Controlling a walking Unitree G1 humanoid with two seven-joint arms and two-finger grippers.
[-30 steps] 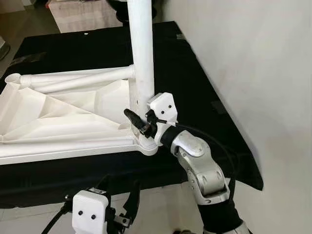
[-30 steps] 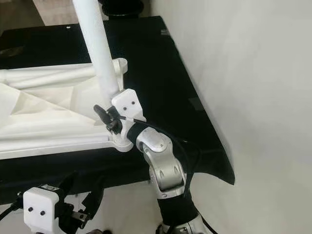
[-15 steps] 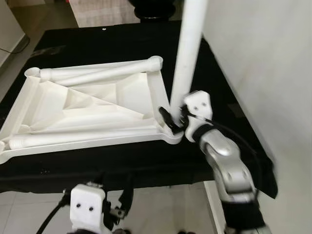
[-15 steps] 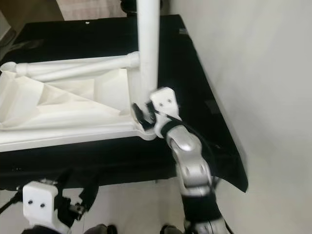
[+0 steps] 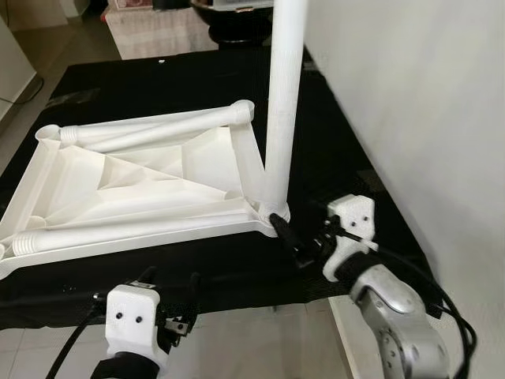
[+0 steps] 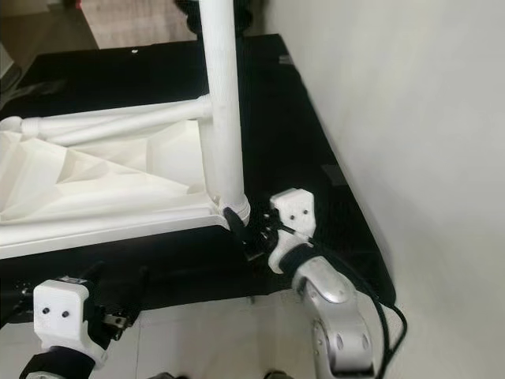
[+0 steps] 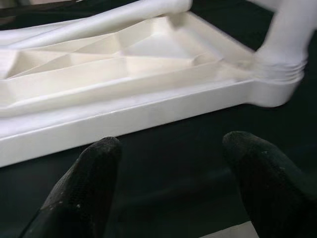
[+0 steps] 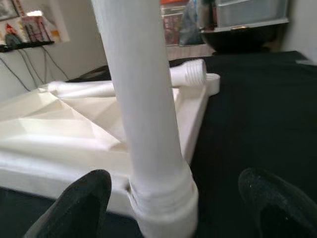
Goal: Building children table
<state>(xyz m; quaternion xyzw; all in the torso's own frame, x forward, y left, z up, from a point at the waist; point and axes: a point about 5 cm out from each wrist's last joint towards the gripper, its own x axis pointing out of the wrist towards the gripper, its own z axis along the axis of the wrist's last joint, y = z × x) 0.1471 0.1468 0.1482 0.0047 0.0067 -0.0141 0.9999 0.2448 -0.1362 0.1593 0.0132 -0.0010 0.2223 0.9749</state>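
One leg [image 5: 280, 103] stood upright in the near right corner socket of the white tabletop [image 5: 142, 197], which lay upside down on a black cloth [image 5: 189, 79] spread over a low surface. Three more legs [image 5: 158, 126] lay flat inside the tabletop, two along its far edge and one along its near edge, none fitted.

The right gripper [image 5: 296, 241] sat just beside the foot of the standing leg, on the side away from the tabletop's middle. Its fingers [image 8: 79, 198] were spread wide, one to each side of the leg's base and clear of it, holding nothing. The left gripper [image 7: 173, 183] hung low in front of the tabletop's near edge, jaws also wide apart and empty, pointing toward that edge without touching it.

By my reading, the step in hand was fitting the legs, and the first one looked seated, since it stood by itself with the threaded collar down at the socket. Whether it was fully tight could not be told.

Once the standing leg was tight, the work would call for reaching into the tabletop for one of the lying legs, closing on it near the middle, standing it up, and bringing its threaded end square over a free corner socket before turning it in.
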